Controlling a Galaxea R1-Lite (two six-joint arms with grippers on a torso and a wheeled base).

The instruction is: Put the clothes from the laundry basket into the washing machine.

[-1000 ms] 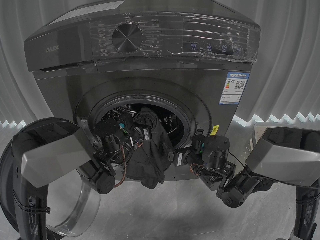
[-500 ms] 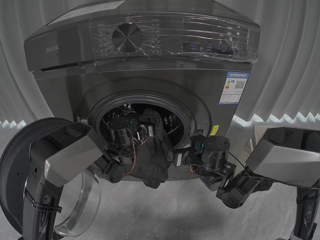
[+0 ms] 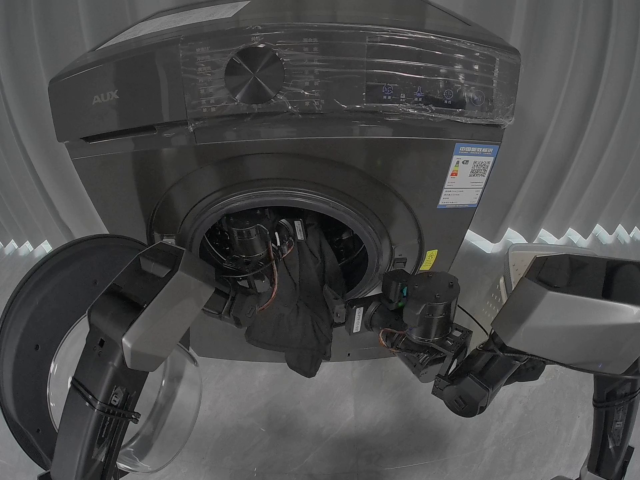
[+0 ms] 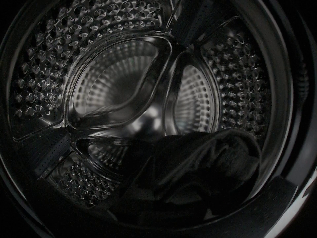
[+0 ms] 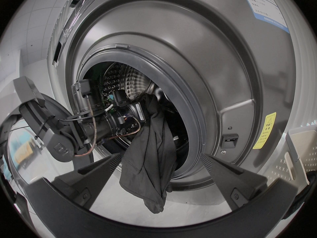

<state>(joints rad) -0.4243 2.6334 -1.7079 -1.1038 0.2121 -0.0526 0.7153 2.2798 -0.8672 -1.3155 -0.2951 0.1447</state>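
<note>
Dark garment point(image 3: 293, 301): upper end bunched at the tip of the left gripper point(image 3: 295, 227), just inside the top of the washing machine point(image 3: 400, 168) opening. The rest hangs down over the lower rim of the opening and outside, its hem dangling below the rim, clear of the floor point(image 3: 333, 421).

Seen from the right wrist, the garment point(image 5: 148, 156) drops in long folds from the left gripper point(image 5: 147, 102), which is clenched on the cloth.

Left wrist camera looks into the drum point(image 4: 115, 73): perforated steel wall, ribbed back plate, and a dark fold of the garment point(image 4: 204, 162) lying across the near lower part. It is very dim there.

Right gripper point(image 3: 339, 313): outside the machine, at the lower right of the opening, just beside the hanging cloth but apart from it. Its fingers point(image 5: 231, 179) are spread wide, nothing between them.

Door point(image 3: 40, 315): swung fully open on the robot's left, its glass bowl facing outward.

Laundry basket point(image 5: 299, 149): pale and perforated, on the floor to the right of the machine, partly behind the right arm.

Pleated curtain point(image 3: 573, 101) behind the machine.
</note>
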